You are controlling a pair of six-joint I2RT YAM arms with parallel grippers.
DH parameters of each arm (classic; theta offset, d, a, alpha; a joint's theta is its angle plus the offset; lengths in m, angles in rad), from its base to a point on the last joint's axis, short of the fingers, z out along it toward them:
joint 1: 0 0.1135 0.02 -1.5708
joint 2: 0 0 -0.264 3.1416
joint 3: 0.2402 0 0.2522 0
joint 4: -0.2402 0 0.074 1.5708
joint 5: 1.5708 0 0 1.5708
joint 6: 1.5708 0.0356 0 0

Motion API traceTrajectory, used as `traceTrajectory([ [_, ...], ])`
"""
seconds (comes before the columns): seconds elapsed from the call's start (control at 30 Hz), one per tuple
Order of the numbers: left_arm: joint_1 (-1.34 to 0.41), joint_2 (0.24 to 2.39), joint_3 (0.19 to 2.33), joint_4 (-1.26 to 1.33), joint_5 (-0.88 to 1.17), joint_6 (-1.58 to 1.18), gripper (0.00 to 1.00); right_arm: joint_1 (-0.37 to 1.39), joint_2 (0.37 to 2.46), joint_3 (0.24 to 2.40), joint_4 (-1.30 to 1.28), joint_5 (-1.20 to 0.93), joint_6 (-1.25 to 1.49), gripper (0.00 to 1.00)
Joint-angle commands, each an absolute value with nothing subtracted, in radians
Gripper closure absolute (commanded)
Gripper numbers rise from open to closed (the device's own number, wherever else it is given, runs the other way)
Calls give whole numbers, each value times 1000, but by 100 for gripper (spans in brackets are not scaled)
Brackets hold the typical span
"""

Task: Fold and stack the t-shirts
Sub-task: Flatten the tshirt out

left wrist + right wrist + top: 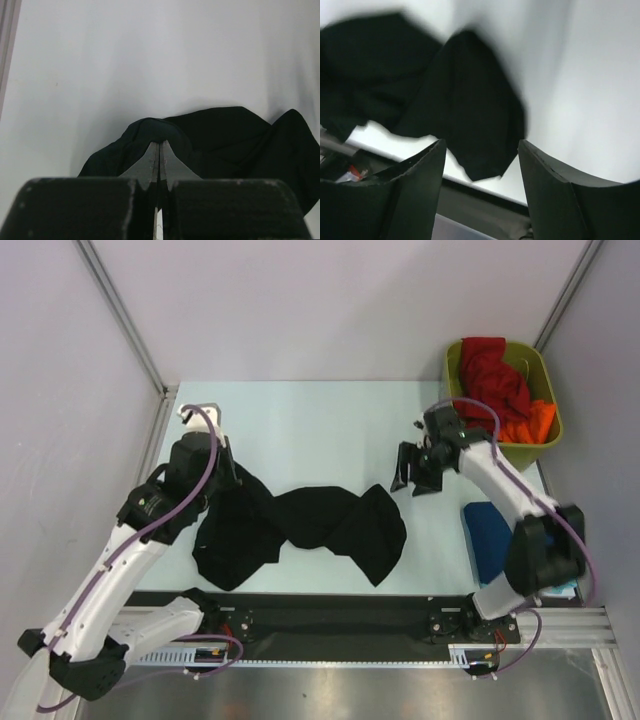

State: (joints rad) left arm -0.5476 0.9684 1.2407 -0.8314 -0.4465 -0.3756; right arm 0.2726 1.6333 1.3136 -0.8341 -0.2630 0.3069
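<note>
A black t-shirt [300, 530] lies crumpled and twisted across the middle of the table. My left gripper [233, 475] is shut on a raised fold at the shirt's left end; in the left wrist view its fingertips [159, 150] pinch the black cloth [225, 140]. My right gripper [415, 480] hangs open just above and right of the shirt's right corner, holding nothing. In the right wrist view its open gripper [481, 150] frames the black shirt [465, 105] lying below. A folded dark blue t-shirt [487, 540] lies at the right, partly behind the right arm.
An olive-green bin [548, 405] stands at the back right corner, with a red shirt [490, 375] and an orange shirt [530, 425] in it. The black rail [330, 615] with the arm bases runs along the near edge. Grey walls enclose the table.
</note>
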Motion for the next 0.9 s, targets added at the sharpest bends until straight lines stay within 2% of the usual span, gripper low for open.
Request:
traceTrajectory([
  [0.0,-541,902,1213,-822,-400,-416,100,317,1401,1121,-820,-363,375,35],
  [0.1,-541,874,1197,-841,-387,-442,100,371,1254,911,-711,-449,553,40],
  [0.17,-540,856,1187,-853,-374,-460,100,394,1197,823,-588,-457,633,55],
  [0.23,-540,848,1186,-861,-364,-469,100,399,1146,719,-482,-498,734,61],
  [0.53,-540,821,1154,-865,-350,-494,100,517,971,496,-309,-310,951,58],
  [0.73,-540,816,1141,-856,-347,-496,100,586,850,399,-302,-114,1100,65],
  [0.87,-540,831,1158,-862,-348,-477,100,630,815,354,-313,-19,1193,64],
])
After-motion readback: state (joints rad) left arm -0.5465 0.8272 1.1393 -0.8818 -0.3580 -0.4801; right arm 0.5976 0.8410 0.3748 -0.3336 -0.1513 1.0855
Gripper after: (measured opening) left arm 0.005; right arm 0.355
